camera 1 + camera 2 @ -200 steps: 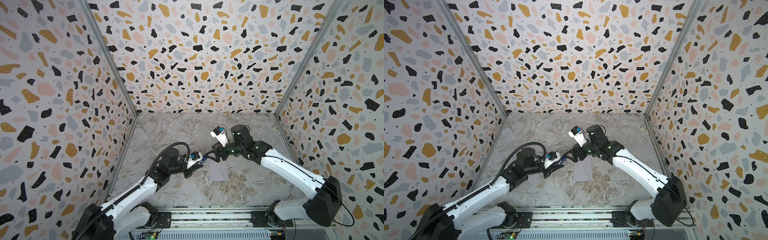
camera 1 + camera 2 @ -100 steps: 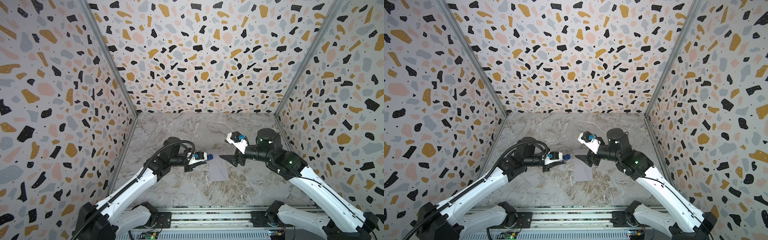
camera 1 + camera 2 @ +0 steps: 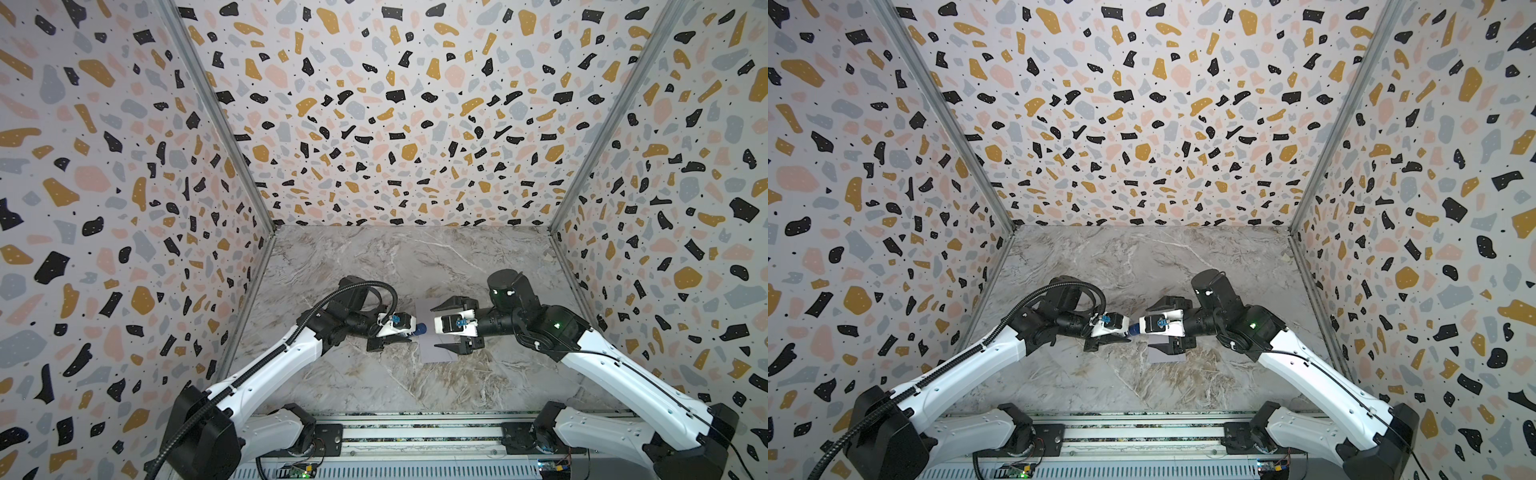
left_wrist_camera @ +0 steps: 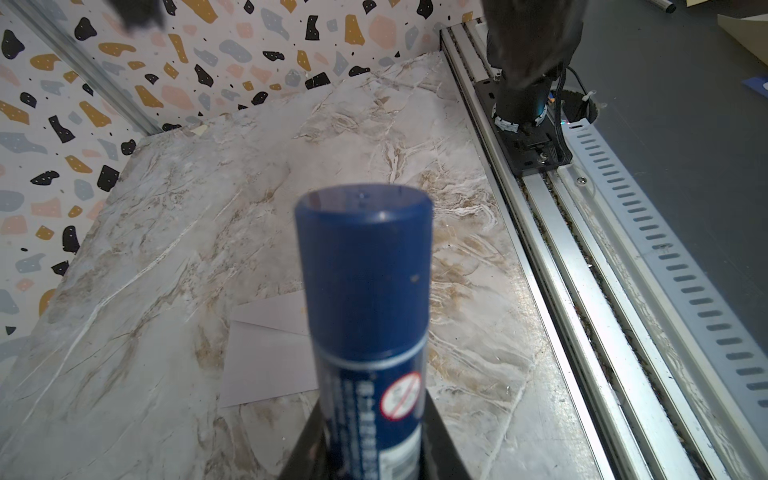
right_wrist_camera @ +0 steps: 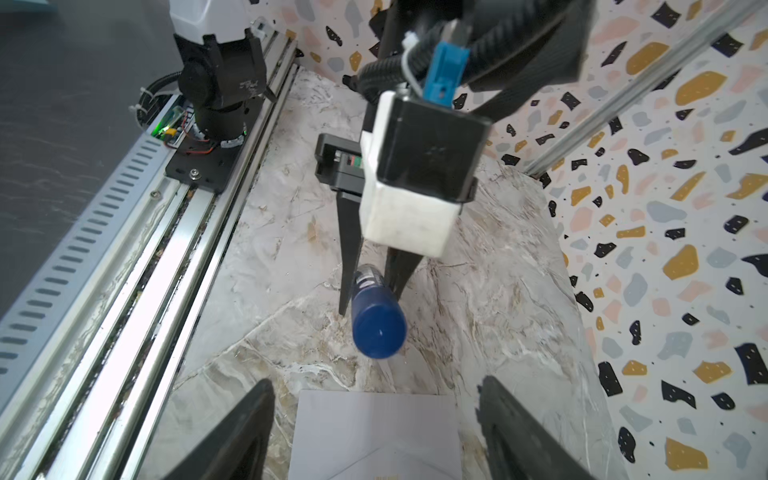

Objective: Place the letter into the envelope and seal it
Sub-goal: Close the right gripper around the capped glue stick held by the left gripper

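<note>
The lavender-grey envelope [image 3: 432, 353] [image 3: 1163, 357] lies flat on the marble floor, near the middle, in both top views. Its pointed flap seam shows in both wrist views [image 4: 266, 357] [image 5: 374, 428]. The letter is hidden, save perhaps a small tan mark at the flap's point. My left gripper [image 3: 409, 334] [image 3: 1125, 334] [image 4: 374, 405] is shut on a blue glue stick [image 4: 365, 270] [image 5: 378, 328], capped end pointing at the right gripper. My right gripper [image 3: 434, 328] [image 3: 1152, 328] [image 5: 376, 384] hangs open over the envelope, facing the stick, nothing between its fingers.
Terrazzo-patterned walls [image 3: 374, 124] close in the floor on three sides. A metal rail [image 3: 415, 432] with both arm bases runs along the front edge. The two grippers stand nearly tip to tip above the envelope's left edge.
My right arm has swung round from the far side and now faces the left gripper over the envelope, jaws slightly narrower. The left gripper has held the glue stick nearly in place, near the envelope's left edge.
</note>
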